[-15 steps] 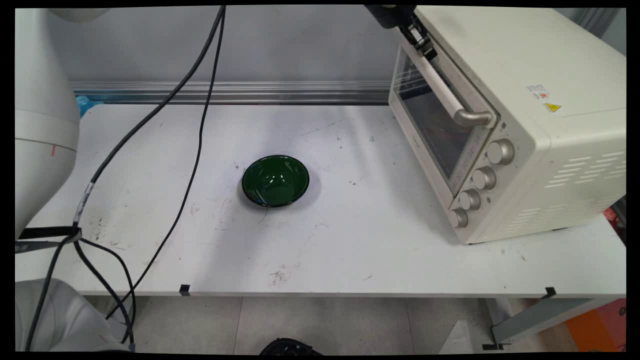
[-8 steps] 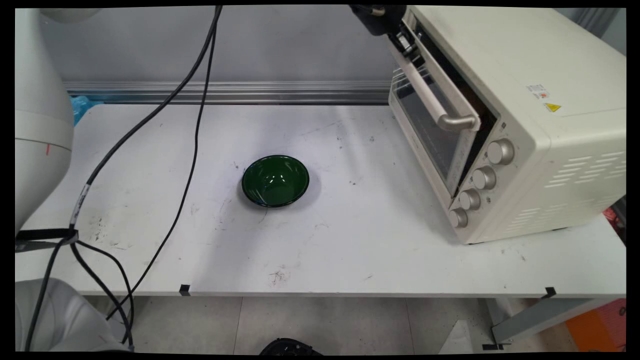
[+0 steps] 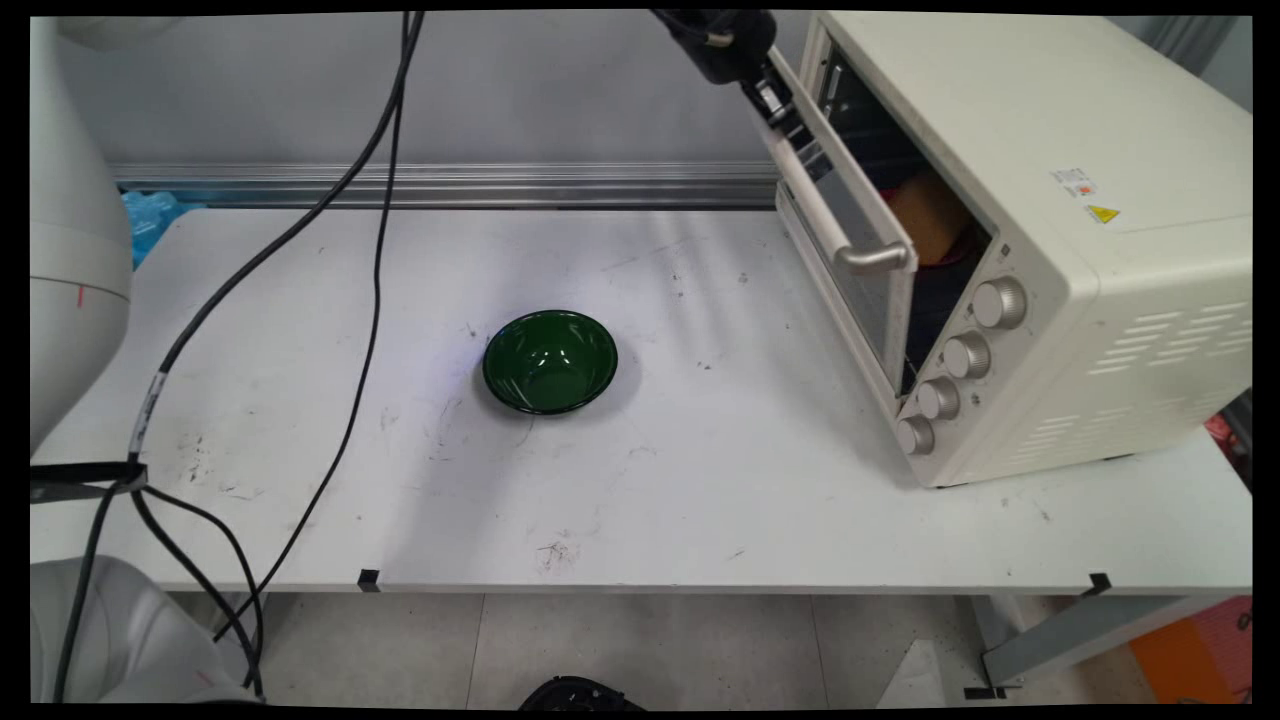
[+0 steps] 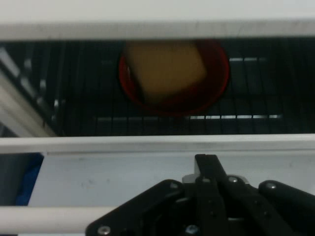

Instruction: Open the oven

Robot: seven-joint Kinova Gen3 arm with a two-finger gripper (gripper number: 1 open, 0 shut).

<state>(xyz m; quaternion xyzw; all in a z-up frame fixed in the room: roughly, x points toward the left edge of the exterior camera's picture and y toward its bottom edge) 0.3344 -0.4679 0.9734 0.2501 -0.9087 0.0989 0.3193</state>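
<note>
Jaws closed around the far end of the cream bar handle (image 3: 830,215) on the oven door; contact is visible in the main view, where the black two-finger gripper (image 3: 775,105) meets the bar near the top edge of the frame. In the hand view the gripper (image 4: 209,169) sits against the pale bar, with the black linkage filling the bottom of the frame; the fingertips themselves are mostly hidden there.

Glass-fronted oven door (image 3: 850,250) stands partly open, tilted outward from its top, hinged along its lower edge. Gap at the top shows the dark interior.

Cream-coloured countertop toaster oven (image 3: 1080,200) sits at the right side of the white table (image 3: 700,500), angled so its front faces left and near. Four round silver knobs (image 3: 960,355) run down the front panel to the right of the door.

Inside the oven, a red round dish (image 4: 174,81) rests on the black wire rack (image 4: 246,118). A tan block-shaped item (image 4: 165,69), possibly bread or sponge (cannot tell which), lies in the dish. The same tan item shows through the door gap in the main view (image 3: 925,220).

Dark green glossy round bowl (image 3: 550,360) stands on the table near its middle, well apart from the oven, to its left.

Black cables (image 3: 385,200) hang from the top of the frame down across the left part of the table.
</note>
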